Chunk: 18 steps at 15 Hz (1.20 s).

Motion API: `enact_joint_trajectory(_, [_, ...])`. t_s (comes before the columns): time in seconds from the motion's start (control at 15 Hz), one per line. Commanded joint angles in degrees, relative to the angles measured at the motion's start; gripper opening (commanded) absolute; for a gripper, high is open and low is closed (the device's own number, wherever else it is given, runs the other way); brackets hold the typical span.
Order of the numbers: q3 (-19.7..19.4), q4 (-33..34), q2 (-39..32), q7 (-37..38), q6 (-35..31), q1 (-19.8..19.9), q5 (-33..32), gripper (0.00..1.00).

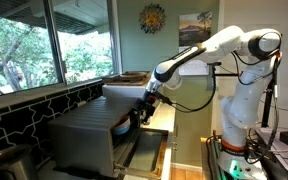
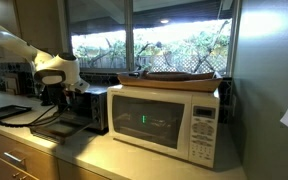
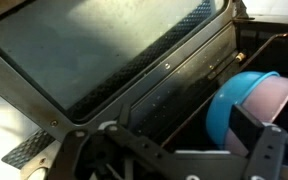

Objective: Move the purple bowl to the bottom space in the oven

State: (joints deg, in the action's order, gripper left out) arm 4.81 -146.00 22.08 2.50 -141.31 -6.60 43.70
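- My gripper [image 1: 144, 103] is at the mouth of the oven [image 1: 84, 135], jaws spread as wide as they go, nothing gripped
- Oven door [image 3: 94, 60] is folded down open, and its glass fills the upper left of the wrist view
- Purple bowl [image 3: 280, 95] is inside the dark cavity, at the right edge of the wrist view, right against a blue rounded thing [image 3: 229, 100]
- One of my fingers [image 3: 252, 130] is just in front of the bowl; can't tell if it touches
- Can't tell which shelf level the bowl is on
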Motion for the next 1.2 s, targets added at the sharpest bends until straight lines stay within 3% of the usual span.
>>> enact_joint_trajectory(0.0, [-0.39, 0.01, 0.16, 0.21, 0.02, -0.35, -0.30, 1.00])
enact_joint_trajectory(0.4, [-0.75, -1.13, 0.83, -7.00, -4.13, -3.27, 5.66, 1.00])
enact_joint_trajectory(1.13, [0.73, -2.68, -0.52, -21.10, -21.14, -11.41, 23.15, 1.00])
